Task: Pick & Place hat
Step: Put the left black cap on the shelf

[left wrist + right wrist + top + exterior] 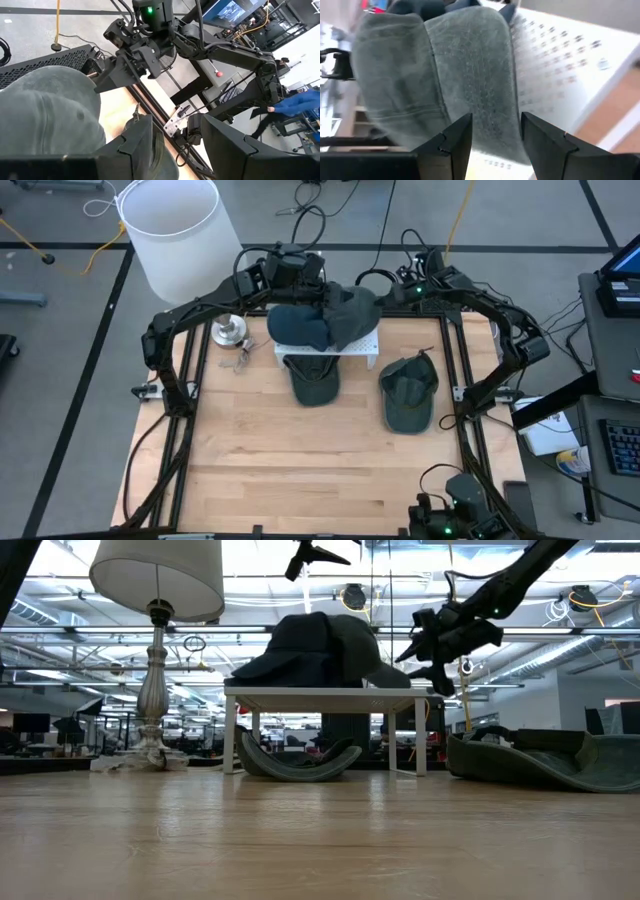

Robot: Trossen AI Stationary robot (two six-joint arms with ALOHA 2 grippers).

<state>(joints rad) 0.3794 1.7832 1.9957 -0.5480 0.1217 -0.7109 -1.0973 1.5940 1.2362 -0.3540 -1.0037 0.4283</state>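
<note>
A white perforated shelf (362, 347) stands at the table's far middle. On it lie a navy hat (298, 327) and a grey-green hat (352, 312), crowns up and overlapping. A dark green hat (313, 380) lies under the shelf's near edge. Another green hat (408, 392) rests on the table to its right. My left gripper (175, 122) hangs open above the shelf's far side, with the grey-green hat (45, 120) beside its fingers. My right gripper (496, 120) is open at the shelf's right, pointing at that hat's brim (480, 75) and just short of it (440, 648).
A lamp with a white shade (175, 225) and a metal base (230, 332) stands at the far left, and its bundled cord lies beside it. Black rails (185, 380) line both sides of the table. The near half of the wooden table (300, 470) is bare.
</note>
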